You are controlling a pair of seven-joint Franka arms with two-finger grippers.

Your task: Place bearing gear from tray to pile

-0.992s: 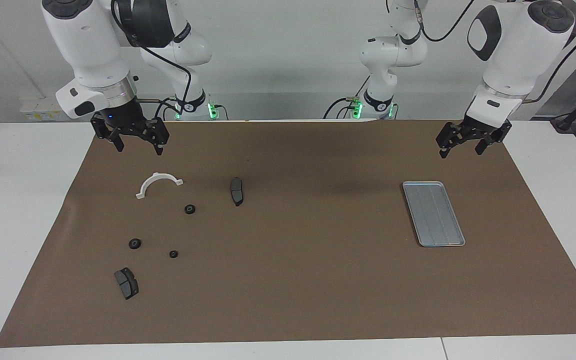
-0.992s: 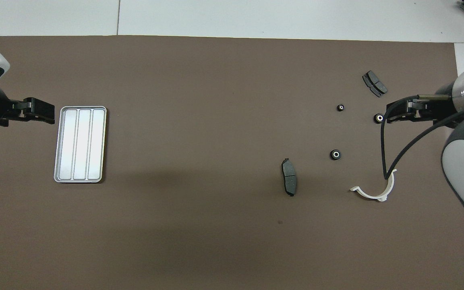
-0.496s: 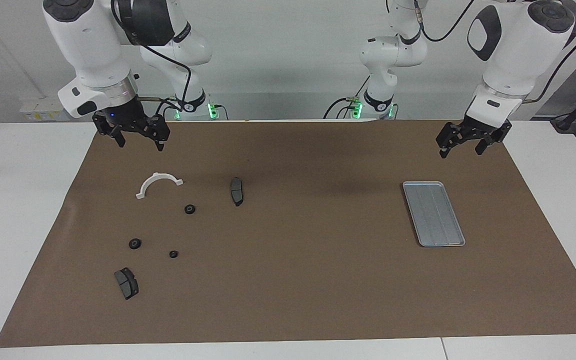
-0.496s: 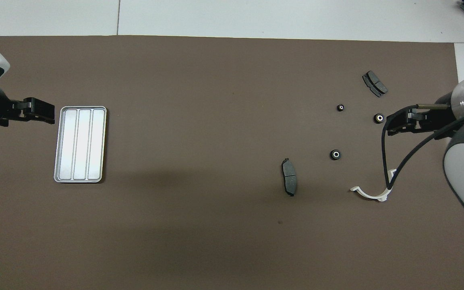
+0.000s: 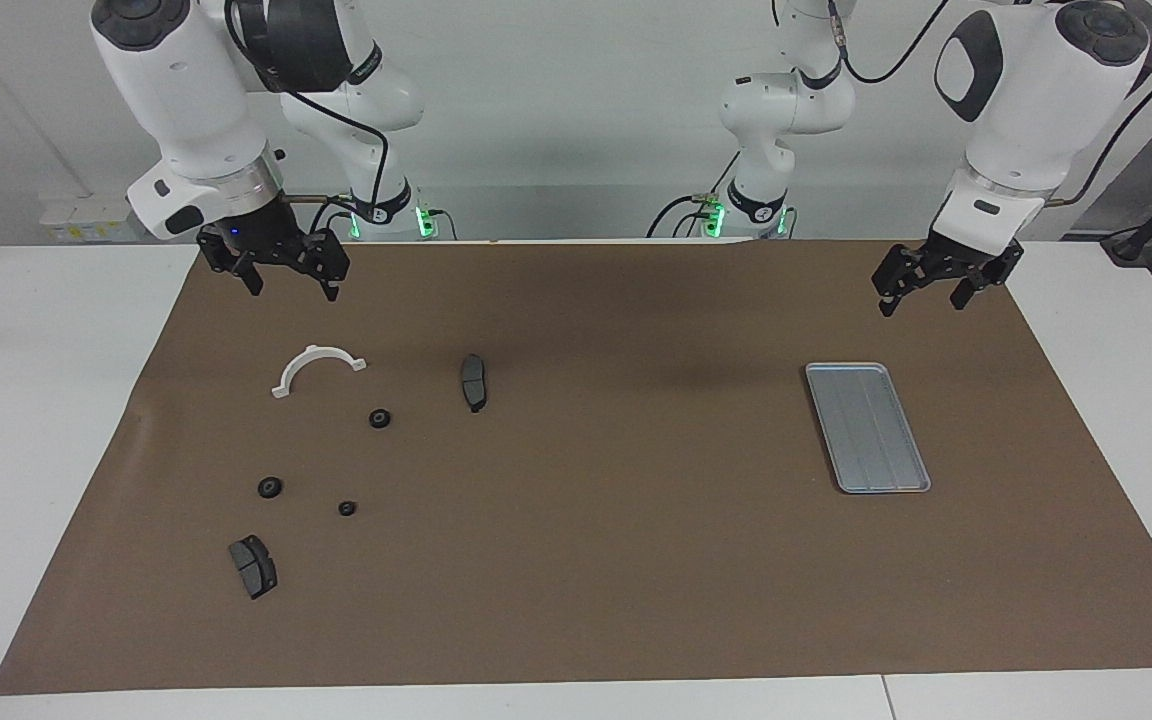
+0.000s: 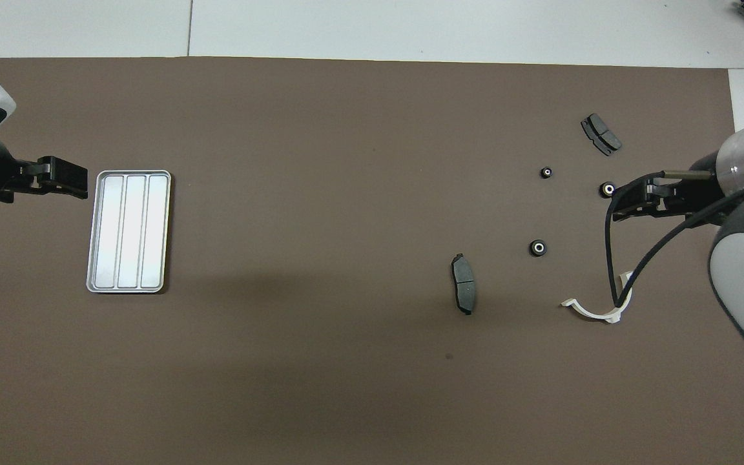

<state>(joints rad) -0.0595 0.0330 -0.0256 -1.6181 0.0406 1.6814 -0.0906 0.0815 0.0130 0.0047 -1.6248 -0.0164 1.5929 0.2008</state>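
Two Franka arms are hanging over a brown mat point(image 5: 596, 560), each with its fingers spread wide and holding nothing. The left gripper point(image 5: 921, 293) is hovering above the mat's edge at its own end, near the silver tray point(image 5: 867, 427), which is lying flat and bare with its long axis and ridges running roughly away from the robots, slightly slanted in the facing view. The right gripper point(image 5: 288, 279) is hovering over the mat farther from the robots than the white half-ring bracket point(image 5: 316, 368), whose arch is bulging toward the robots. Three small black bearing gears point(image 5: 380, 418) point(image 5: 269, 487) point(image 5: 347, 508) are sitting among the pile at the right arm's end, apart from one another, well away from the tray. One dark brake pad point(image 5: 474, 381) is lying toward the mat's middle, its length pointing away from the robots; the other brake pad point(image 5: 253, 566) is lying farthest out, turned at a slant.
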